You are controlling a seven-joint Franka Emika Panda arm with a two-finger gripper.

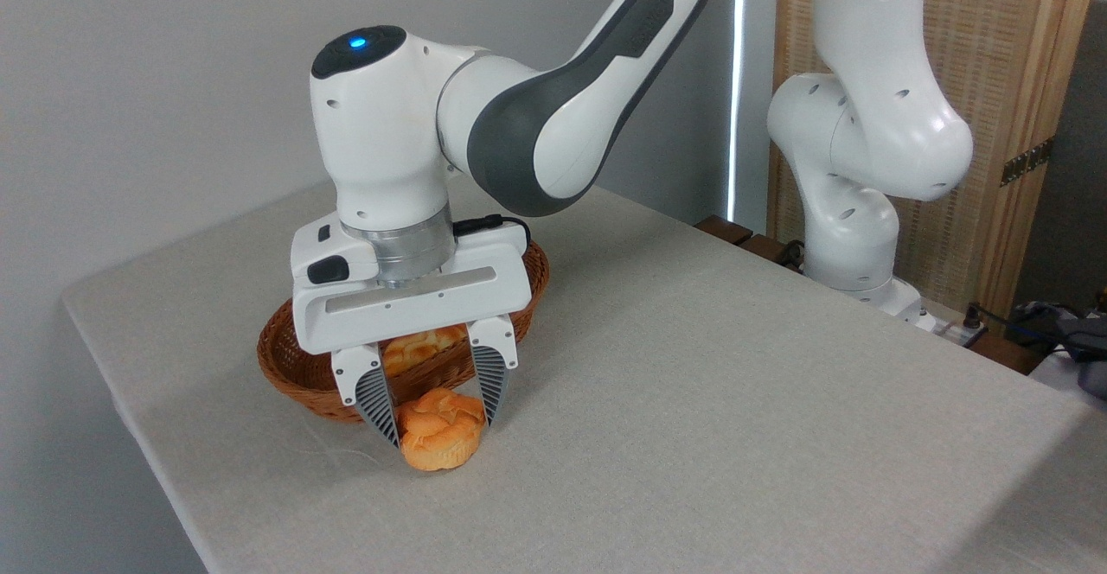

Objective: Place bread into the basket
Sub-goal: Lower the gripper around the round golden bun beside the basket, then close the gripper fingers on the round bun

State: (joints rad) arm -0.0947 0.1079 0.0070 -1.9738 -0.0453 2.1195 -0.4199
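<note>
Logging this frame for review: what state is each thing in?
Small round orange-golden bun: upright on the table, outside the basket, between the fingers.
Oval reddish-brown wicker basket: on the table, holding another golden bread.
Two-finger gripper: fingers at the bun's sides, grip unclear.

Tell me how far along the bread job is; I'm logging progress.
Done: the gripper has reached the bread, jaws on either side of it. In hand: the grasp; whether the jaws are already pressing the bun is unclear, and it sits on the table. Left: lifting it and placing it into the basket just behind, which already holds another golden bread piece.
</note>
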